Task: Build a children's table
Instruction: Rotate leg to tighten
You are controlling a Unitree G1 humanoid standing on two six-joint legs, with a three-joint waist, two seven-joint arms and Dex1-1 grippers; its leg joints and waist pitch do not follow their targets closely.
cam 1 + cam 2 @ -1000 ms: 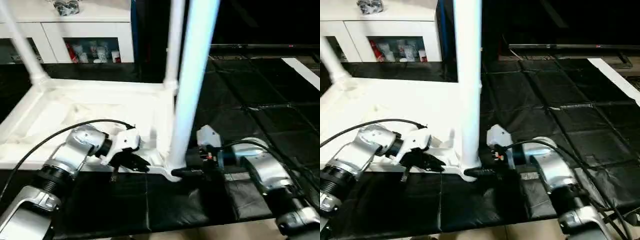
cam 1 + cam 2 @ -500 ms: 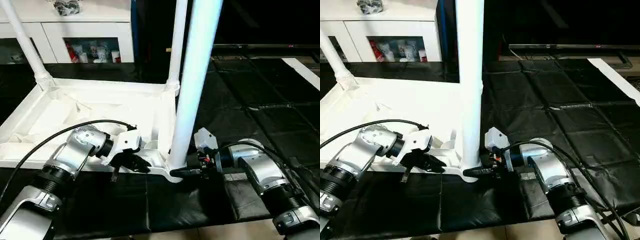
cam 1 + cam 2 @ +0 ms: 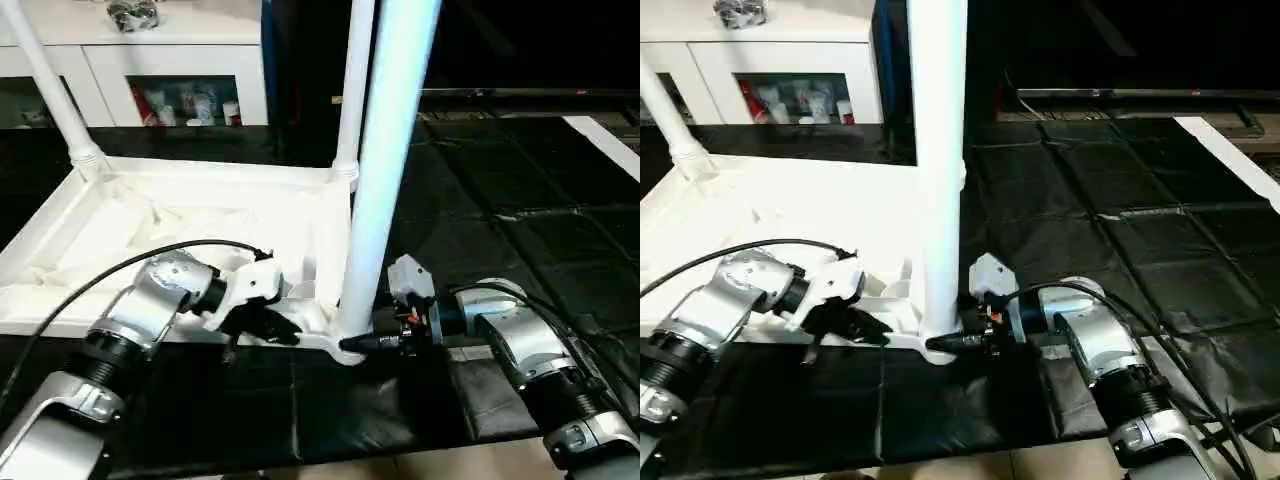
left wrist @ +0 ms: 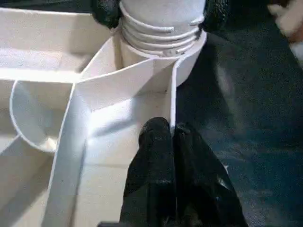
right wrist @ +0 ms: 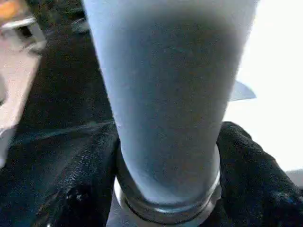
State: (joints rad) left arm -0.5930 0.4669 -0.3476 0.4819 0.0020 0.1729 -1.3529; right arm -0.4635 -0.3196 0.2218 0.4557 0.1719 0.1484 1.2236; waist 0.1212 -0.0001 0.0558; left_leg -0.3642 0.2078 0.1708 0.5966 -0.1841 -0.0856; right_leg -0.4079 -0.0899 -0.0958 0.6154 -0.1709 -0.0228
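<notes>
The children's table lies upside down on the black mat, its ribbed white top [image 3: 200,215] facing up. Two legs stand in the far corner sockets, one at the left [image 3: 50,85] and one at the right [image 3: 352,90]. A third leg [image 3: 385,150] rises from the near right socket. My right gripper [image 3: 940,338] is shut on this leg's base, one black finger [image 5: 246,165] pressed against each side. My left gripper [image 3: 275,328] is shut on the top's thin front rim just left of that socket, its fingertips [image 4: 158,135] pinching the white wall.
A white cabinet [image 3: 170,60] with glass doors stands behind the table. The black mat [image 3: 500,180] covers the work table to the right, with a white strip [image 3: 610,140] at its far right edge. My silver forearms reach in from both lower corners.
My right gripper's fingers have closed in onto the near leg's base. The left gripper has stayed on the rim.
</notes>
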